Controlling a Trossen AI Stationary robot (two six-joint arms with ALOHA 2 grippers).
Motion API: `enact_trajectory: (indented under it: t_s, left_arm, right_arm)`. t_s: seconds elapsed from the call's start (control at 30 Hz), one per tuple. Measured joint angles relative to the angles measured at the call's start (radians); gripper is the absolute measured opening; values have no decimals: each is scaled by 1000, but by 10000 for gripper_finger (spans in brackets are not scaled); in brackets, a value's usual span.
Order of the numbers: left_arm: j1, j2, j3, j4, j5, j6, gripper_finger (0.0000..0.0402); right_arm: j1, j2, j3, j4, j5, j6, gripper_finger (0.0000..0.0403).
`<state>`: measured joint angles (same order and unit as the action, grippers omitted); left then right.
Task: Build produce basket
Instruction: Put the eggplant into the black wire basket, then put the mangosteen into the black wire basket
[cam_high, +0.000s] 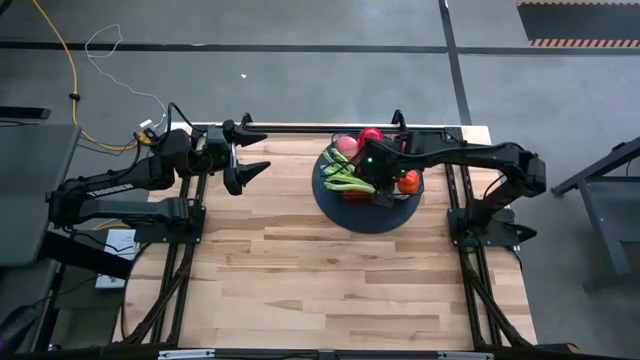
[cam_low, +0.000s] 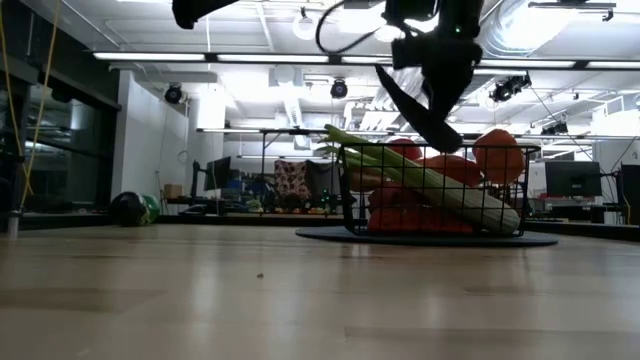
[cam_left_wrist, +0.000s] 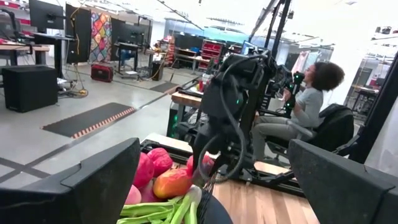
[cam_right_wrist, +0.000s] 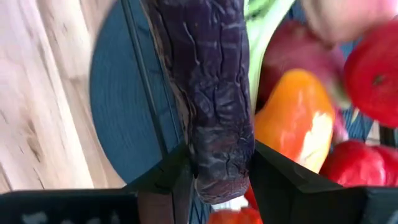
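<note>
Right gripper (cam_right_wrist: 217, 180): fingers clamped on the dark eggplant (cam_right_wrist: 208, 93), held above the basket (cam_high: 367, 170). Basket stands on its disc (cam_high: 335, 208) at the table's (cam_high: 300, 290) far centre-right, holding celery (cam_low: 440, 185), red and orange pieces. Left gripper (cam_high: 252, 152): fingers spread wide, nothing between them, near the table's far left edge, apart from the basket.

- Grey concrete floor (cam_high: 300, 25) surrounds the wooden table (cam_high: 330, 280).
- Yellow cable (cam_high: 62, 60) trails across it.
- Ceiling strip lights (cam_low: 160, 56) glow overhead.
- A person (cam_left_wrist: 305, 106) sits in a chair.
</note>
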<state>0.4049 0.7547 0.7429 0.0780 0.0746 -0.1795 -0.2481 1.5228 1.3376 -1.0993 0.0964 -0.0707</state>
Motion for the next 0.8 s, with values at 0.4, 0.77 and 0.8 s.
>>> enact_trajectory:
  t_s: [0.4,0.77,0.8]
  left_arm:
    - [0,0,0,-3,0,0,397]
    - [0,0,0,-3,0,0,397]
    - [0,0,0,-3,0,-1,397]
  right_arm:
    - [0,36,0,-63,4,26,182]
    - [0,34,46,-151,0,71,299]
    - [0,29,55,-154,1,71,299]
